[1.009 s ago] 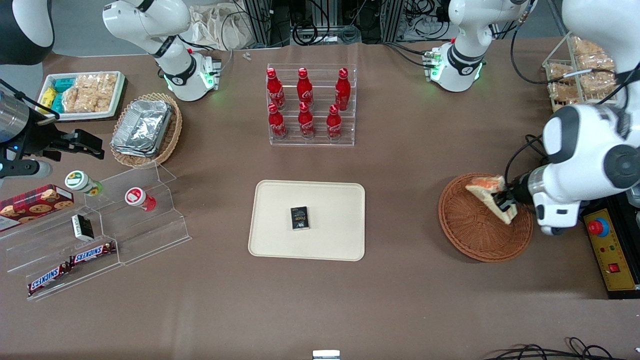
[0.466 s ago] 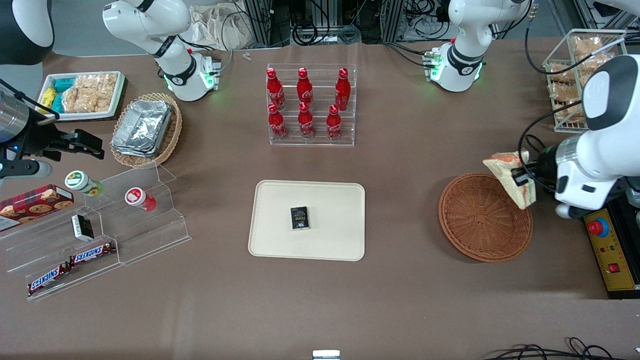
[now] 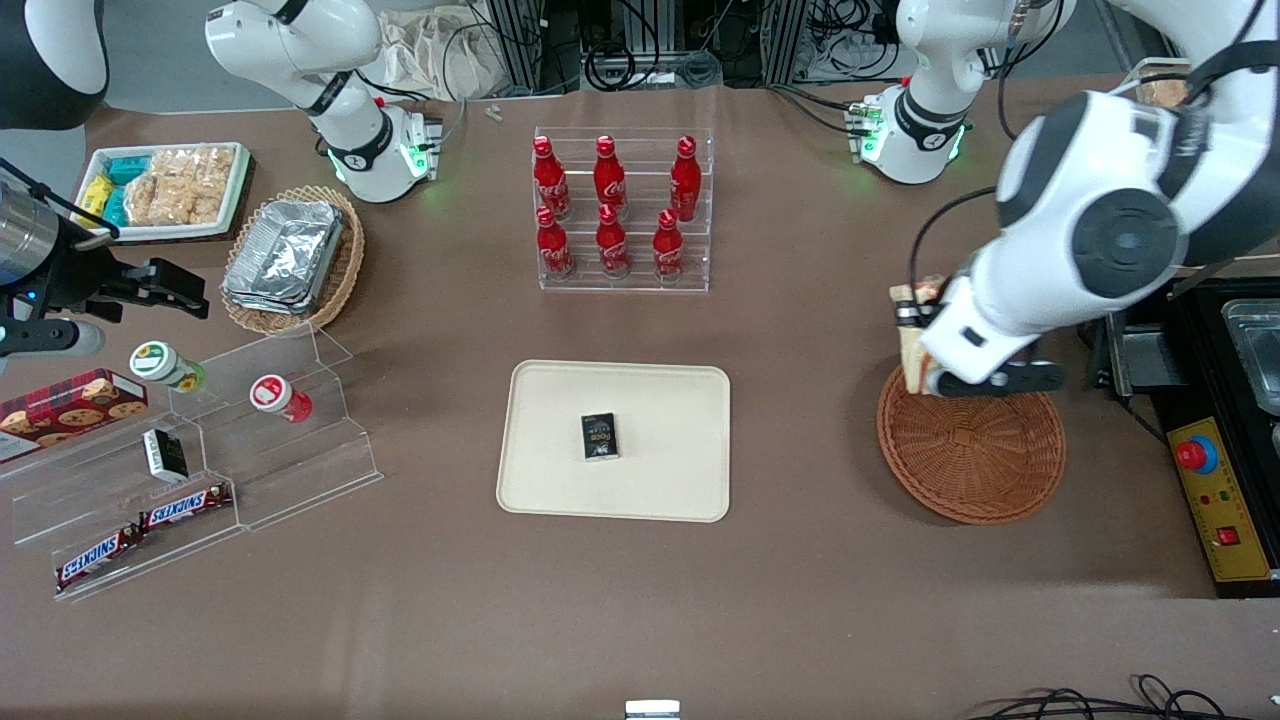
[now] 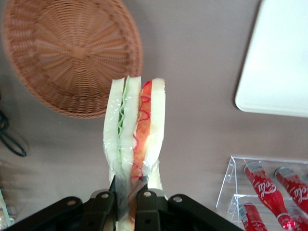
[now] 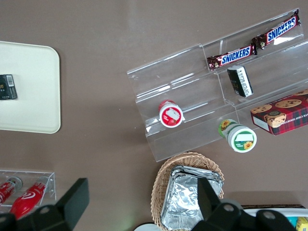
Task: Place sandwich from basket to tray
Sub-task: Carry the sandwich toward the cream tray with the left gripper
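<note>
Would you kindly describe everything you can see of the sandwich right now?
The sandwich is a wedge of pale white bread slices with green and orange-red filling between them, wrapped in clear film. The gripper is shut on one end, holding it edge-on in the air, clear of the table. It hangs over the rim of the round wicker basket at the edge facing the cream tray, touching neither.

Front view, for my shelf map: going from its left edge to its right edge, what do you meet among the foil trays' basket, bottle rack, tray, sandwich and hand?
Tan basket → cream tray and bottle rack (overlapping) → sandwich, held in the left arm's hand over the round basket's rim.
</note>
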You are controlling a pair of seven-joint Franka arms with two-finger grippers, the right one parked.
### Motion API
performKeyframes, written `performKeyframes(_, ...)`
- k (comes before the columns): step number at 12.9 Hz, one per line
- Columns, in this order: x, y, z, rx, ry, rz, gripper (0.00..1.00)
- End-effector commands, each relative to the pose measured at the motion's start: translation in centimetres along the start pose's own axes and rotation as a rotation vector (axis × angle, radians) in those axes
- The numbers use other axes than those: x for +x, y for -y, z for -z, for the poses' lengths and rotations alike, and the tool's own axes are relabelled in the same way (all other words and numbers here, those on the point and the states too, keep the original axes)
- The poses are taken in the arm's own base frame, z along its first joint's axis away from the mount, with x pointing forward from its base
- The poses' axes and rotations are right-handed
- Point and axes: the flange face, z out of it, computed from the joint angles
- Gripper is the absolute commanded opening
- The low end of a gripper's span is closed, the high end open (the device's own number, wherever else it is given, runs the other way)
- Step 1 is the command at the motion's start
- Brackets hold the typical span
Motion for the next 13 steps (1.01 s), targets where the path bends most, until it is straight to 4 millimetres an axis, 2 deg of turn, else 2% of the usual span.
performKeyframes(1, -0.2, -4.8, -0.9, 0.017, -0.035, -0.102, 0.0)
performKeyframes(3, 0.5, -8.7, -3.0, -0.004, -0.066, -0.152, 0.0)
performKeyframes(6, 2.9, -13.0, -6.1, -0.089, -0.145, -0.108, 0.0)
performKeyframes(8, 4.4, -15.1, -8.5, -0.128, -0.169, -0.125, 0.0)
performKeyframes(10, 5.2, -17.7, -12.2, -0.111, -0.171, -0.161, 0.0)
performKeyframes(13, 7.8, -18.9, -17.2, -0.108, -0.206, -0.1, 0.0)
